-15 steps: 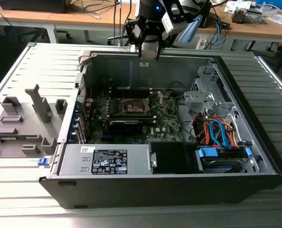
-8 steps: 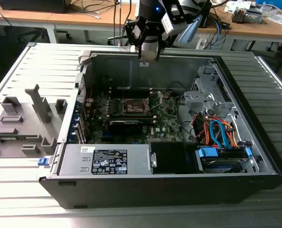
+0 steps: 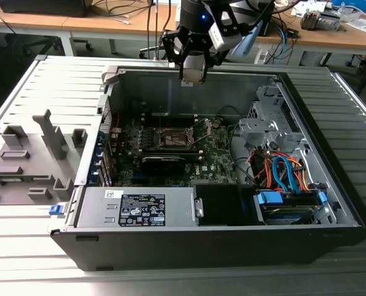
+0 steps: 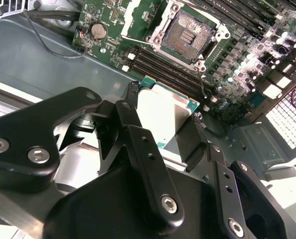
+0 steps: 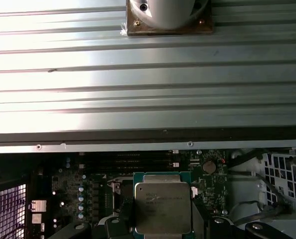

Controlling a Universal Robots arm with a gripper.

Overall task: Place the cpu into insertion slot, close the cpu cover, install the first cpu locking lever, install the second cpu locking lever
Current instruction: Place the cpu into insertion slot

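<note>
Chip [image 5: 163, 206] clamped in the gripper [image 4: 164, 107], hanging above the open computer case [image 3: 127, 83], well apart from the socket [image 4: 188, 32]. Socket bare and empty: nothing seated yet, so all four steps are left.

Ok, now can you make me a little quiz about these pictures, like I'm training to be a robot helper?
1. True or false: the cpu sits in the slot.
2. What is the claw holding? A) the cpu B) a cable C) nothing
3. Fill in: the board around the slot is coloured ___.

Key: 1 false, the slot is empty and the cpu is up in the claw. 2 A. 3 green.
</note>
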